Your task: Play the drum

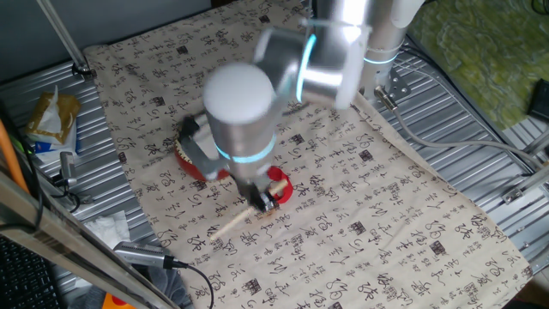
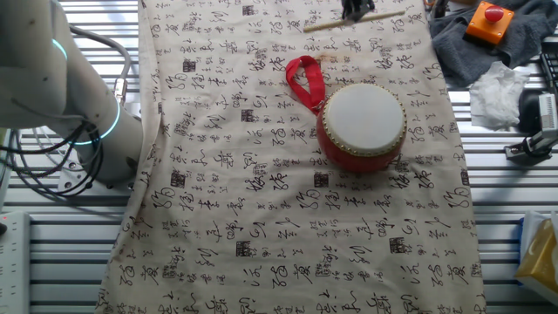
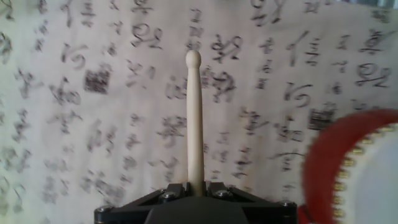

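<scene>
in the hand view the fingers (image 3: pixel 196 190) are clamping a pale wooden stick (image 3: pixel 194 118), its rounded tip pointing up the frame over the patterned cloth (image 3: pixel 74 124). the drum (image 3: pixel 357 171) is sitting at the lower right, apart from the stick.

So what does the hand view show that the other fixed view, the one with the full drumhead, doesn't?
Only the hand view shows the stick's front part up close, rounded tip forward, clamped in the hand, with just a red-and-white edge of the drum at lower right. Only the other fixed view shows the full white drumhead, the red ribbon loop, the arm's base and the orange box on grey cloth. Both show the drum, the stick and the printed tablecloth.
</scene>
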Robot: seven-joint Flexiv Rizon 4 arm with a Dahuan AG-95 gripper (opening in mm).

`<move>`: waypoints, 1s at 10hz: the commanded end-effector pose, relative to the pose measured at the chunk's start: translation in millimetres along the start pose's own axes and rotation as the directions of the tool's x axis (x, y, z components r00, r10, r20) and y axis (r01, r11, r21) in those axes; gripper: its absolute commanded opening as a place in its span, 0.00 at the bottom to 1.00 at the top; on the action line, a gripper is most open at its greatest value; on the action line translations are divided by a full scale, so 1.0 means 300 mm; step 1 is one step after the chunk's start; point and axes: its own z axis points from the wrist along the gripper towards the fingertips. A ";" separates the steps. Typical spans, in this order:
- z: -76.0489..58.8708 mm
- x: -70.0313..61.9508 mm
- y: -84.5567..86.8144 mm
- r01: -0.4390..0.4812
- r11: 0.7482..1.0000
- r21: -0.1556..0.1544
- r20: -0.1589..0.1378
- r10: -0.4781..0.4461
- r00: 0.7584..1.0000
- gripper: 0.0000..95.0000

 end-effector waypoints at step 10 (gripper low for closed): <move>0.073 0.007 0.143 -0.059 0.998 0.009 0.012 0.059 0.998 0.00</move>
